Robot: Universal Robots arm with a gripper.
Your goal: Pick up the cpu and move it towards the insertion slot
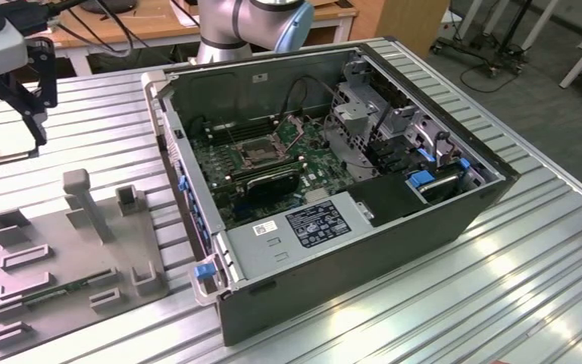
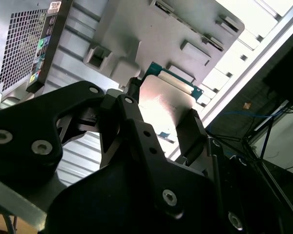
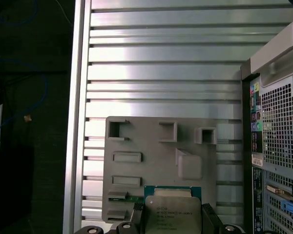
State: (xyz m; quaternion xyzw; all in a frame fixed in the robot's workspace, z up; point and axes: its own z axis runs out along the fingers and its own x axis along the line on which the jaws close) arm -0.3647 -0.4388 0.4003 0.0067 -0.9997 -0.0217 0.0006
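The exterior view takes in the whole scene. One gripper (image 1: 8, 148) hangs over the slatted metal table (image 1: 533, 288) in the upper part of the exterior view's left. One open computer case (image 1: 372, 250) lies on its side in the middle. Inside it, on the green board, sits the single insertion slot (image 1: 254, 154), a silver-framed square with a dark centre, well apart from the gripper. One grey plastic tray (image 1: 39, 250) lies in the lower part of the exterior view's left, with a narrow green strip (image 1: 64, 290) in one of its recesses.

Both wrist views give what that view cannot: the grip itself. In the first wrist view the one cpu (image 3: 172, 207) faces the camera, its pale metal face ringed by a thin green edge. It sits between two black fingers (image 3: 207, 222), clamped on opposite sides, with the tray behind it. The second wrist view looks along the gripper's black body, where the same two fingers (image 2: 193, 129) pinch the chip, its face washed out by glare. So the gripper is closed on the cpu, which is held off the table, above the tray's edge.

The wrist views also show the case's perforated rear panel (image 3: 278, 126) with its ports, not the board or slot.
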